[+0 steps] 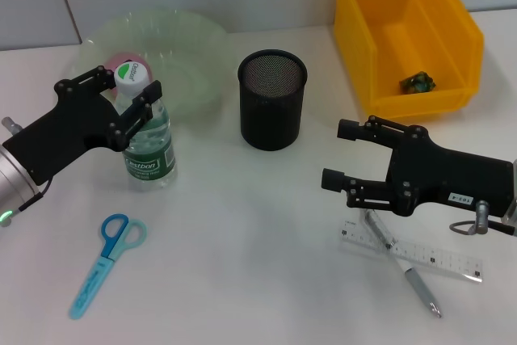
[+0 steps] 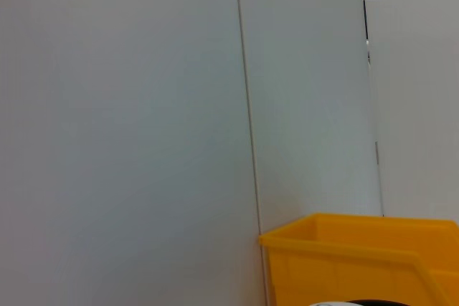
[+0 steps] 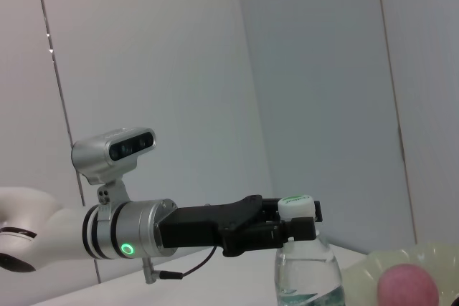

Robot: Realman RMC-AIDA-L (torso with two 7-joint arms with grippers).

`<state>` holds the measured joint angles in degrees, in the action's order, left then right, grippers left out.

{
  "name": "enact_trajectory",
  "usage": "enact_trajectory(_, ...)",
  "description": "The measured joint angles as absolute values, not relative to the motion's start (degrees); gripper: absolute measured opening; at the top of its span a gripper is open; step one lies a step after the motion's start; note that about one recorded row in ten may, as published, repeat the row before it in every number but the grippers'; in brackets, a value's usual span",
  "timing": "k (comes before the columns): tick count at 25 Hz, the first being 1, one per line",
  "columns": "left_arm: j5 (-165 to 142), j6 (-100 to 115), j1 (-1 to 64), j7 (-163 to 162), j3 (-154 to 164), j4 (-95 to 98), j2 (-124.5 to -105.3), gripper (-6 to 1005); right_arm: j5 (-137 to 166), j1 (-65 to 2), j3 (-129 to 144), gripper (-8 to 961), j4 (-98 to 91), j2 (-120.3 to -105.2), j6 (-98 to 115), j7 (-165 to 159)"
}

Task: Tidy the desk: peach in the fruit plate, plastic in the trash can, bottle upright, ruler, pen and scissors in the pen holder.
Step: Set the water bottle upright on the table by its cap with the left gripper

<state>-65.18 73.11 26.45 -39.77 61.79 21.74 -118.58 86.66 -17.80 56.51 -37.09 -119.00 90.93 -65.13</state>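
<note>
A clear bottle (image 1: 151, 151) with a green label and white cap stands upright at the left of the table. My left gripper (image 1: 123, 98) is shut on its neck just below the cap; the right wrist view shows this same left gripper (image 3: 290, 228) on the bottle (image 3: 305, 270). A pink peach (image 1: 119, 62) lies in the pale green fruit plate (image 1: 190, 54) behind the bottle. Blue scissors (image 1: 109, 264) lie near the front left. My right gripper (image 1: 343, 155) hangs open just beyond the clear ruler (image 1: 420, 254) and the silver pen (image 1: 408, 272) lying across it.
The black mesh pen holder (image 1: 272, 98) stands mid-table between the arms. A yellow trash can (image 1: 408, 34) sits at the back right with a small green plastic scrap (image 1: 418, 82) inside. The left wrist view shows only the wall and the yellow trash can (image 2: 344, 263).
</note>
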Motion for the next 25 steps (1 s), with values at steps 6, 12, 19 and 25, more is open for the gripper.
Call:
enact_trajectory(6,-65.14,73.11,26.55,-39.56,61.86,21.59,-118.62,443,86.66,-17.84,56.60,832,-37.08,-119.00,90.91,-65.01)
enact_trajectory(12,-64.80,72.92,26.53,-39.72,61.87,21.53,-118.71,443,86.66,-17.79,56.60,832,-37.09,-119.00,91.11,-64.98)
enact_trajectory(19,-64.64,73.55,26.46,-39.87,61.92,21.53,-118.75,444,86.66,-17.60,56.60,832,-37.09,-119.00,91.33,-64.95)
enact_trajectory(25,-64.64,74.65,26.28,-40.27,61.96,22.08,-118.66,734,86.66,-17.58,56.60,833,-37.09,-119.00,91.39,-64.96)
